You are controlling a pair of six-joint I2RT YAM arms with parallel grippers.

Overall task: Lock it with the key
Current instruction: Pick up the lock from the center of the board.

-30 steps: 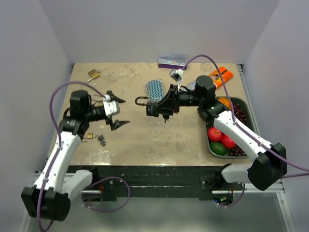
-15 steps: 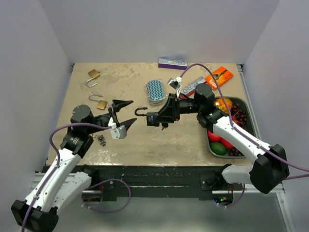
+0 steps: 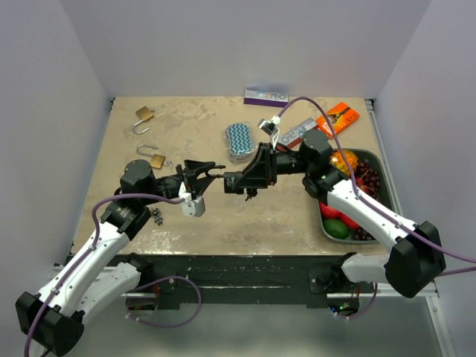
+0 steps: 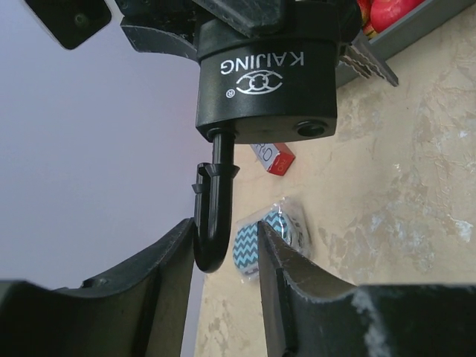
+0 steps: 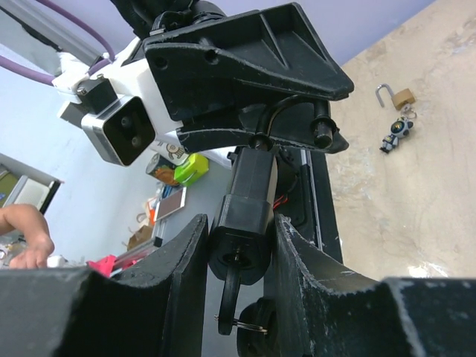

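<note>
Nearest the arm bases, a small key bunch [image 3: 157, 216] lies on the front-left of the tabletop [image 3: 245, 219], beside the left arm.

At mid-tabletop the two end effectors meet above the surface. The right end effector [image 5: 242, 227] is clamped on the body of the black padlock [image 5: 249, 197], with one finger on each flank. It holds the padlock clear of the tabletop, shackle end toward the left arm. A key [image 5: 229, 286] sits in the keyhole at the opposite end, with a ring hanging from it. The shackle [image 4: 212, 216] is open: one leg enters the body and the hooked end is free. The left end effector [image 4: 223, 249] is at a narrow opening with the shackle's bend between its fingers [image 4: 167, 275]. The bend lies against or just beside one finger, and a gap shows at the other.

On the right, a grey tray [image 3: 370, 154] holds fruit [image 3: 332, 207].

Farther back on the left lies a brass padlock [image 3: 155, 158], with a second brass padlock [image 3: 143, 115] beyond it. A chevron pouch [image 3: 240, 140] lies behind the end effectors. An orange packet [image 3: 341, 115] and a purple box [image 3: 265, 97] lie near the far edge.
</note>
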